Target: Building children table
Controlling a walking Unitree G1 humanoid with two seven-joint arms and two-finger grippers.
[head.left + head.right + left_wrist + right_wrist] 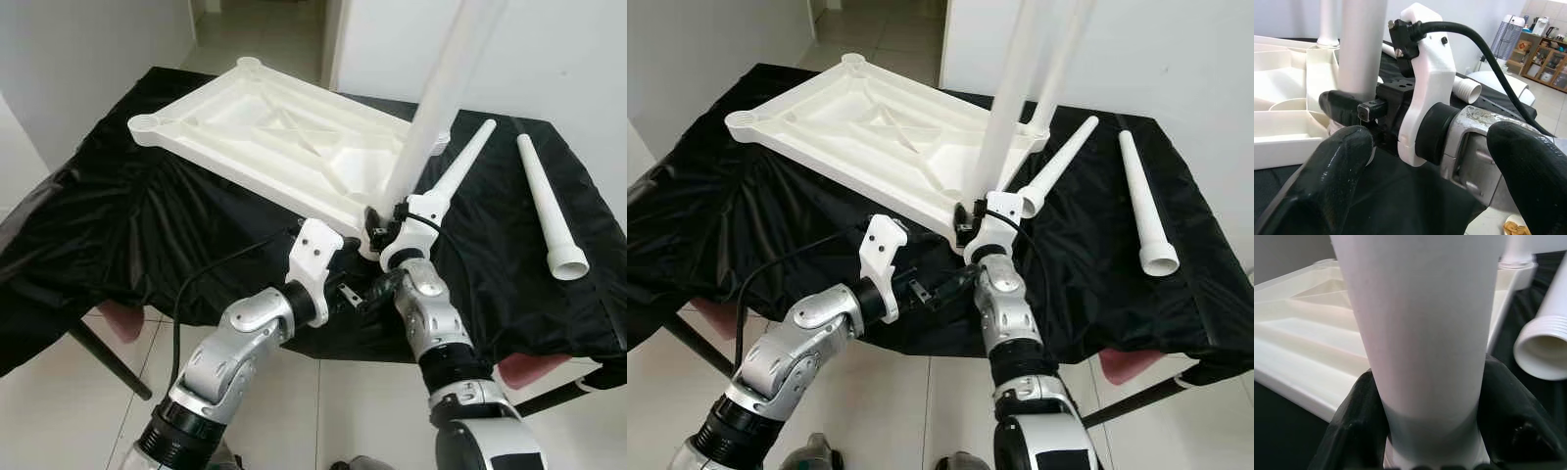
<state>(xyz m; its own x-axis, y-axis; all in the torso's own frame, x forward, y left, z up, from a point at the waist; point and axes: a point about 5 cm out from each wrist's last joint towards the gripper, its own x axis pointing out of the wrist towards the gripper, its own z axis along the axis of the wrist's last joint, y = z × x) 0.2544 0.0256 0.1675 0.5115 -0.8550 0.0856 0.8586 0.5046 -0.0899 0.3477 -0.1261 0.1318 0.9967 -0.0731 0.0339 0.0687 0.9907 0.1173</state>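
- Left eye view: nearest the camera, two silver arms reach up from the bottom edge. The right gripper (377,217) sits at the near right corner of the upside-down white tabletop (265,122), its fingers clamped round the base of an upright table leg (431,108). The leg's long axis runs almost vertically, leaning slightly right, and leaves the frame at the top. The left gripper (355,294) hovers just below the right wrist, near the edge of the black cloth (118,225) under the tabletop; I cannot tell how wide its fingers are here.
- Right eye view: two loose legs lie flat on the cloth to the right of the tabletop. The nearer loose leg (1058,166) points away and right, open end toward the robot. The far loose leg (1141,201) lies well apart from it, wide end nearest. A second upright leg (1058,59) stands at the far right corner.
- Left wrist view: the left gripper's black fingers (1327,196) are spread wide and empty, framing the right wrist.
- Right wrist view: black fingers (1359,421) press both sides of the upright leg.
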